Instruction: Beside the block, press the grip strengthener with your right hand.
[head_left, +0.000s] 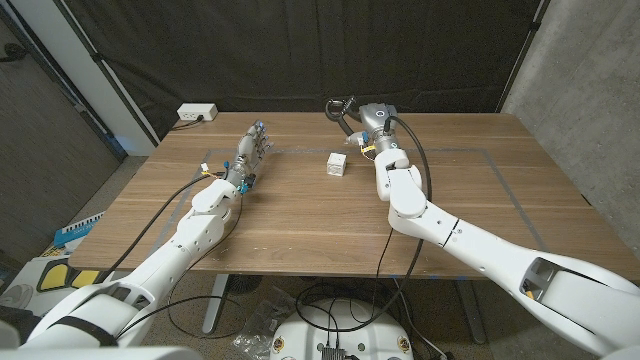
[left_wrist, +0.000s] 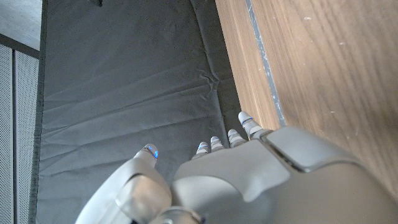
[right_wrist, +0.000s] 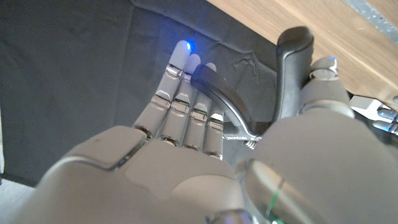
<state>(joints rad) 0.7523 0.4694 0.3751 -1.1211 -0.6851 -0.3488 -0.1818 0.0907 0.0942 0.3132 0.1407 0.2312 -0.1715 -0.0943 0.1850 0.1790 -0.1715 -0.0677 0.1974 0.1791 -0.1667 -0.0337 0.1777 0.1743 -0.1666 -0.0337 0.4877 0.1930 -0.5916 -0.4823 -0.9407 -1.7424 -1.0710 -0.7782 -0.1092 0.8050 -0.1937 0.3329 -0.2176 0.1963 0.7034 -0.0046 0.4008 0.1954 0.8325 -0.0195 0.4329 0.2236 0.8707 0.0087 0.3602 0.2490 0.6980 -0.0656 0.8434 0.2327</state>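
Squeeze step pending: right hand (right_wrist: 205, 155) holds grip strengthener (right_wrist: 249, 93) between straight fingers (right_wrist: 186, 93) and thumb, beside block (head_left: 336, 164); next, curl fingers closed; left hand (head_left: 252, 152) idles open over the tabletop (head_left: 300, 220).

grip strengthener (right_wrist: 249, 99) handles partly hidden behind right hand (right_wrist: 205, 155), block (head_left: 336, 164) markings too small

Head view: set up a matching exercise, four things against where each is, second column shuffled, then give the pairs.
1. block
2. grip strengthener
3. left hand
4. power strip

A. in the right hand, near the table's far edge
B. far left corner
C. mid-table, between the hands
D. left part of the table, holding nothing

Pairs: 1-C, 2-A, 3-D, 4-B
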